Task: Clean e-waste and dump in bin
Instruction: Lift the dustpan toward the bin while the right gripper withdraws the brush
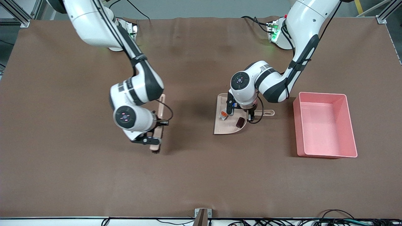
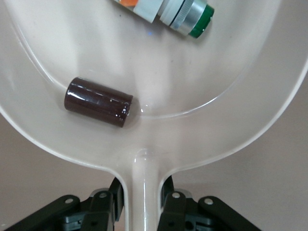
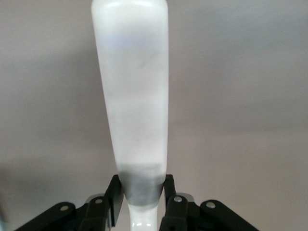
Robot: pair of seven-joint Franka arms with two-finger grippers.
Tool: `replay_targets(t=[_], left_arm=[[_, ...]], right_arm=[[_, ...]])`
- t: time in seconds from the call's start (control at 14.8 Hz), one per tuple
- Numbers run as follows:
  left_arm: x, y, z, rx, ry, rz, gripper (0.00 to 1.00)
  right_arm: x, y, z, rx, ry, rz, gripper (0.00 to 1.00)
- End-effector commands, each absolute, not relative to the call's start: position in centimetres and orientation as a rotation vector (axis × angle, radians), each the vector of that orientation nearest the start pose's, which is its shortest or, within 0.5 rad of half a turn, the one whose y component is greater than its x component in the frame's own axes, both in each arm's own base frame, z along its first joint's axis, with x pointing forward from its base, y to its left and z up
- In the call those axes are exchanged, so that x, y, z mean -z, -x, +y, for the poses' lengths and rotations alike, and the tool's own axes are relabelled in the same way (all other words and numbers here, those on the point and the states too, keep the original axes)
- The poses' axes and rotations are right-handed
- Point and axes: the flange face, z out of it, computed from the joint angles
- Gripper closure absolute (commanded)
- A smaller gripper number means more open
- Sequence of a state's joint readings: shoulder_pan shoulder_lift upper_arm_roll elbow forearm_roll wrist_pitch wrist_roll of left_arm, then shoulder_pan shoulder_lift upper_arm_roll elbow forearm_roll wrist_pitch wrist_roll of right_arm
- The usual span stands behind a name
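Two e-waste pieces on the beige dustpan: a dark maroon cylinder lying on its side near the pan's rim where the handle joins, and just beside it, slightly farther from the front camera, a grey-white cylindrical part with an orange bit and a green end cap. Both inside the pan, apart from each other — clear in the left wrist view, maroon cylinder close to the handle root, green-capped part at the picture's edge. Left gripper clamped on the dustpan handle, one finger pressed to each side of it. Toward the left arm's end of the table, near the pan's handle tip, the pink bin, upright and separate from the pan. Toward the right arm's end, well apart from the dustpan, a long beige brush — right gripper closed on its handle, fingers tight against both sides.
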State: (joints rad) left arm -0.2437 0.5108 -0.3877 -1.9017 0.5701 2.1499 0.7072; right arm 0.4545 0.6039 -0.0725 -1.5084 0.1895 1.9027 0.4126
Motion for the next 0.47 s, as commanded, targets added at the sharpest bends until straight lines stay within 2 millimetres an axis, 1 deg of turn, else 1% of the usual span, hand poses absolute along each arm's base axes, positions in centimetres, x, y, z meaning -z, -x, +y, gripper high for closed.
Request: replay_targets(t=[0.0,0.07,0.14,0.2,0.27,0.41], left_arm=[[-24.8,-52.2,-34.2,-0.237,1.937,2.138,0.99],[-25.6,-52.3,-34.3,-0.217,1.939,2.135,1.0],[-26.0,-52.5,-34.2,-0.209,1.951,2.132,1.0],[-27.0,-52.9,-34.0,-0.185,1.979,2.121,1.0],[-27.7,-53.3,-33.5,-0.172,1.996,2.111,1.0],[-29.5,-54.4,-31.9,-0.147,2.015,2.099,1.0]], right_arm=[[-31.7,-61.4,19.4,-0.379,3.072,0.119,0.99],[-31.8,-61.0,16.3,-0.386,3.061,0.103,0.99],[-31.8,-60.4,14.3,-0.389,3.053,0.095,0.99],[-31.6,-59.9,12.1,-0.384,3.047,0.078,0.99],[-31.4,-59.2,9.9,-0.392,3.037,0.055,0.99],[-30.6,-58.7,5.2,-0.393,3.03,0.026,0.98]])
